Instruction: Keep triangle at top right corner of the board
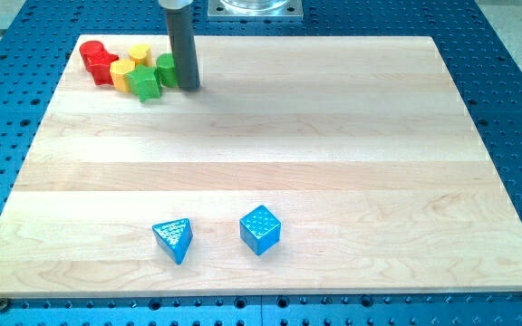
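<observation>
On a pale wooden counter [333,136] set over a blue perforated base [506,54], a dark rod [180,41] comes down at the far left, and my tip [189,88] rests on the wood just right of a tight cluster of blocks. That cluster holds a green block [167,70] touching or almost touching the rod, a second green block [143,83] nearer the camera, two yellow blocks [140,55] [121,72] and two red blocks [92,53] [103,66]; their shapes are hard to make out. The rod is a plain end effector with no jaws, holding nothing. The blue triangle [173,238] lies well apart from my tip, near the counter's near edge and left of centre, with a blue cube [260,229] near its right side, not touching.
</observation>
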Robot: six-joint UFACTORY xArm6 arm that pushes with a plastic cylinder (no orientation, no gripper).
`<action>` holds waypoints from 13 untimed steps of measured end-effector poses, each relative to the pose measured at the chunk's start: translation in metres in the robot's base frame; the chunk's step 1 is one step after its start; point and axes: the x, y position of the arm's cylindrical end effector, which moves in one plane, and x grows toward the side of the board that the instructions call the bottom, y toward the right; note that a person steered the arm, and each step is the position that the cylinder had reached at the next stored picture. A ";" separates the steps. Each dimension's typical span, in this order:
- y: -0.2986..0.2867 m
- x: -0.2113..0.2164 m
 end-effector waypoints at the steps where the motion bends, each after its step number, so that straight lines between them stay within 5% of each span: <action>1: 0.037 0.075; 2: -0.070 0.167; 3: -0.100 0.275; 4: -0.045 0.290; 8: 0.205 0.175; 10: 0.276 0.204; 13: 0.256 0.054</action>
